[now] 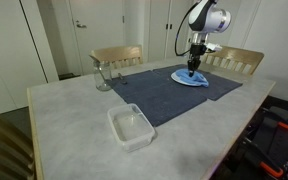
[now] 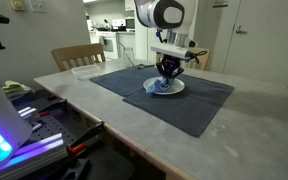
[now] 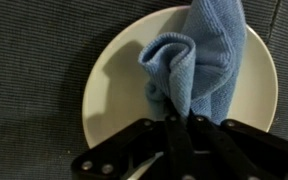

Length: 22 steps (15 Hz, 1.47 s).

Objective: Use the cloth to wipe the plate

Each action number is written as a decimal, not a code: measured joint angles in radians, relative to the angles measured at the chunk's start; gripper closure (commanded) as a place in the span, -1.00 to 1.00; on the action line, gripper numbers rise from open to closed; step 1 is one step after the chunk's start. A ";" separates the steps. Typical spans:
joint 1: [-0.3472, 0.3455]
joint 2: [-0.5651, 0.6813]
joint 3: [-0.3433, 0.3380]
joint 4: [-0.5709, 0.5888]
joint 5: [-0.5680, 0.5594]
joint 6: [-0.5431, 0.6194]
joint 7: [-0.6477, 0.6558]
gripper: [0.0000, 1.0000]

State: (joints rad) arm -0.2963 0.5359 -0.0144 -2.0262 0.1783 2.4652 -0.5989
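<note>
A round cream plate lies on a dark blue placemat. A light blue cloth is bunched on the plate. My gripper is shut on the cloth and pulls it up into a peak above the plate. In both exterior views the gripper stands upright over the plate with the cloth under it. The plate's near edge is hidden behind the fingers in the wrist view.
A clear square container sits near the table's front. A glass jug stands by the mat's corner. Wooden chairs line the far side. The grey table has an edge close to a cluttered bench.
</note>
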 measured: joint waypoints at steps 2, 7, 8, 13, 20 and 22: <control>-0.005 0.000 -0.003 -0.001 -0.026 0.040 -0.006 0.97; -0.024 0.001 -0.009 -0.004 -0.114 0.117 -0.016 0.97; -0.026 0.001 -0.010 -0.005 -0.125 0.115 -0.016 0.97; -0.028 0.001 -0.015 -0.021 -0.166 0.093 -0.014 0.97; -0.028 0.000 0.003 -0.023 -0.135 0.019 -0.007 0.97; -0.029 -0.001 0.017 -0.022 -0.095 -0.018 -0.007 0.97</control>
State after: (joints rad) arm -0.3250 0.5349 0.0031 -2.0486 0.0836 2.4476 -0.6062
